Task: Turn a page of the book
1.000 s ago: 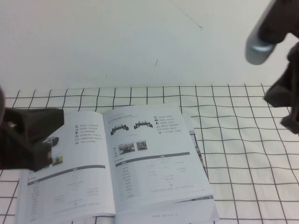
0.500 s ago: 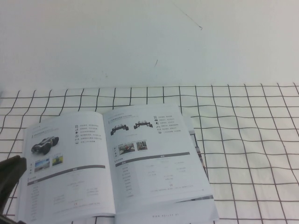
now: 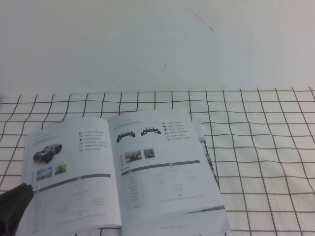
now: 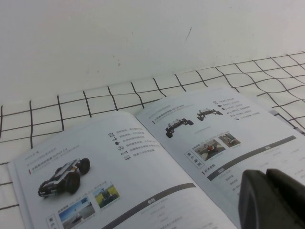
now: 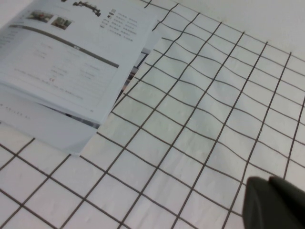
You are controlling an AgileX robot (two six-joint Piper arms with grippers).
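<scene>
Gridded cloth (image 3: 256, 147) bears glossy open book (image 3: 123, 172); both grippers' (image 4: 271, 198) (image 5: 274, 202) jaws clenched

The setting looks like a robot test bench in a lab rather than a home. A white cloth (image 3: 256, 162) ruled with a black grid covers the table, a bare white wall (image 3: 147, 44) with faint scuffs rises behind it, and one printed product booklet (image 3: 123, 172) lies open.
</scene>
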